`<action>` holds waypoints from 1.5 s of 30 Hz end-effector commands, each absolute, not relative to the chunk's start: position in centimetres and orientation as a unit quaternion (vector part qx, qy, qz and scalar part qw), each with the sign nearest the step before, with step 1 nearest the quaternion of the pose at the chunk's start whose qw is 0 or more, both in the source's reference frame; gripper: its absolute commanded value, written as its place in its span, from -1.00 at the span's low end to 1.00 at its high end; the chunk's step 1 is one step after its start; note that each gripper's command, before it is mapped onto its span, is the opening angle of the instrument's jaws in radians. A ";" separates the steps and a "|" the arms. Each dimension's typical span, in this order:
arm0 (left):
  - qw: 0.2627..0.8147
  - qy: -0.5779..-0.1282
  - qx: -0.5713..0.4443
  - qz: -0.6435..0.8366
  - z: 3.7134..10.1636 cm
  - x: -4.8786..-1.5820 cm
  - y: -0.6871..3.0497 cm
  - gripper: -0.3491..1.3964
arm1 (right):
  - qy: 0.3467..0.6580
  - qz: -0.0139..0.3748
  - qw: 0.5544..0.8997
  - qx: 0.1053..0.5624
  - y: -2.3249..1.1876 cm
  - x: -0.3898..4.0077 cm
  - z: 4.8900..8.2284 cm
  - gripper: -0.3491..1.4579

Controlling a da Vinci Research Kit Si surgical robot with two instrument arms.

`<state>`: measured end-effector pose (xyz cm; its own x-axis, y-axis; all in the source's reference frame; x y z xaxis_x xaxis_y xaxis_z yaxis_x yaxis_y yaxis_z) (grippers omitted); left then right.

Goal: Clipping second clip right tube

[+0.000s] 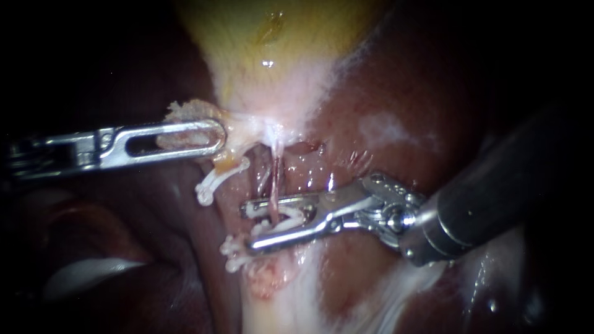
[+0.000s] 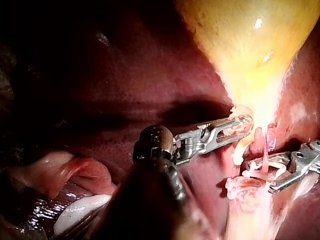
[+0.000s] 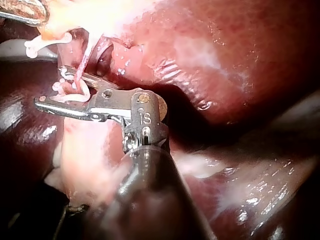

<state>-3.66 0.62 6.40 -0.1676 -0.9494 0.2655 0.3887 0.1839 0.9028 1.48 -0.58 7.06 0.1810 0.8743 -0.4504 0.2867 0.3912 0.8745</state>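
Left instrument: my left instrument (image 1: pixel 216 137) has its jaws clenched on pale tissue (image 1: pixel 185 111) at the narrow end of the gallbladder (image 1: pixel 278 37).
Right instrument: my right instrument (image 1: pixel 245 227) has its jaws standing apart, one on each side of the right tube (image 1: pixel 275 185). They grasp the open clip (image 1: pixel 286 216).
Right tube: thin and pink. It runs from the gallbladder's narrow end down between my right jaws and passes through the open clip.
Open clip: white, seated between my right jaws with both jaws touching it. Its legs are not yet pressed together.
Lower clip: the lower clip (image 1: pixel 234 255) is white and sits just past the tips of my right jaws. I can't tell which tube it is on.
Upper clip: the upper clip (image 1: pixel 213 182) is white, just under the tip of my left jaws and clear of my right jaws.
Liver: the liver (image 1: pixel 396 130) is dark red and wet, lying behind both instruments.
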 end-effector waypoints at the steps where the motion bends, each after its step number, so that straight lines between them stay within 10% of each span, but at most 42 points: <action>1: 0.582 -0.503 0.279 -0.575 6.39 -3.66 0.62 -1.00 | 0.591 0.248 0.589 0.492 -0.59 1.48 7.05 -0.07; 27: 0.581 -0.505 0.278 -0.575 6.40 -3.66 0.61 -1.00 | 0.590 0.247 0.587 0.496 -0.59 1.48 7.04 -0.16; 45: 0.581 -0.505 0.278 -0.575 6.40 -3.66 0.62 -1.00 | 0.588 0.243 0.588 0.499 -0.52 1.40 7.12 -1.00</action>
